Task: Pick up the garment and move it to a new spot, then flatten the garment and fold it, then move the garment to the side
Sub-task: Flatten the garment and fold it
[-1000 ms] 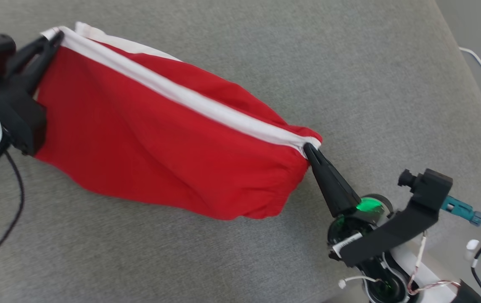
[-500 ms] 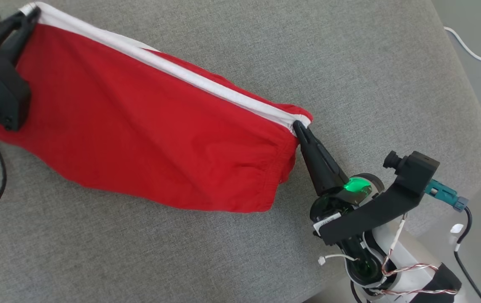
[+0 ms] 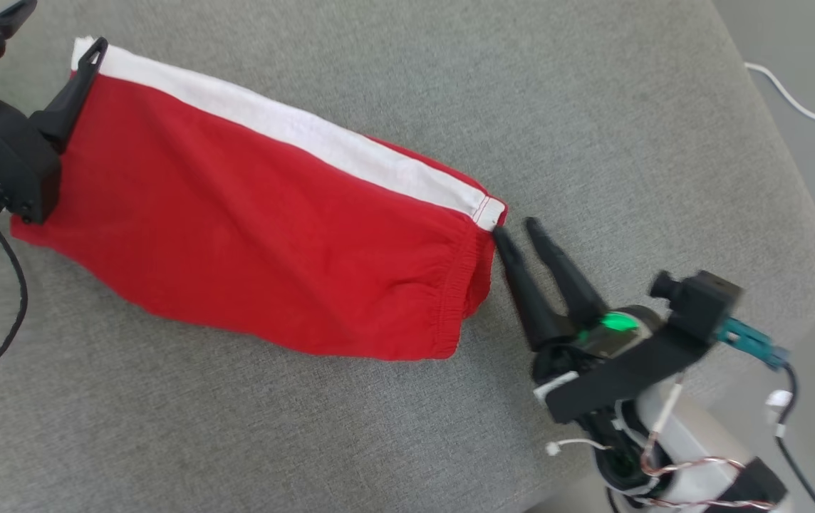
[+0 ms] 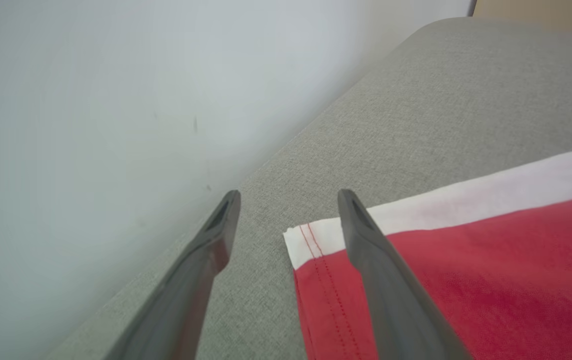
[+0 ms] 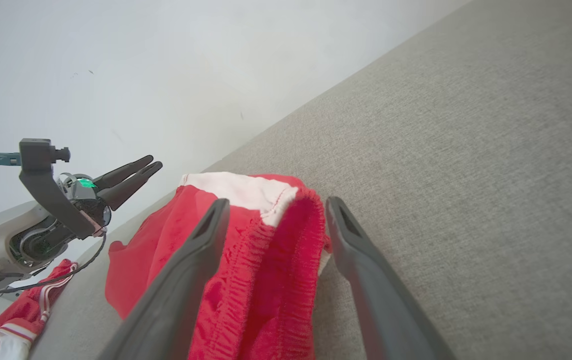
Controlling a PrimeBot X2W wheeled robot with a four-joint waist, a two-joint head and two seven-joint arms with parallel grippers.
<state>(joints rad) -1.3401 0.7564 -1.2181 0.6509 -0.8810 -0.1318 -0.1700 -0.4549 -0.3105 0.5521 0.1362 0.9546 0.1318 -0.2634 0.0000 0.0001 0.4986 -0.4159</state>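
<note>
- The red cotton shorts with a white side stripe (image 3: 258, 228) lie stretched out on the grey woven fabric cushion (image 3: 557, 107), stripe edge toward the far side.
- The left gripper (image 3: 60, 26) stands at the hem end with its fingers spread. One finger rests over the white stripe corner, the other over bare cushion, and it pinches nothing.
- The right gripper (image 3: 516, 229) is at the gathered elastic waistband end, fingers parted, tips just beside the white corner and gripping nothing.
- A thin white cable (image 3: 799, 107) runs along the floor beyond the cushion's edge.
</note>
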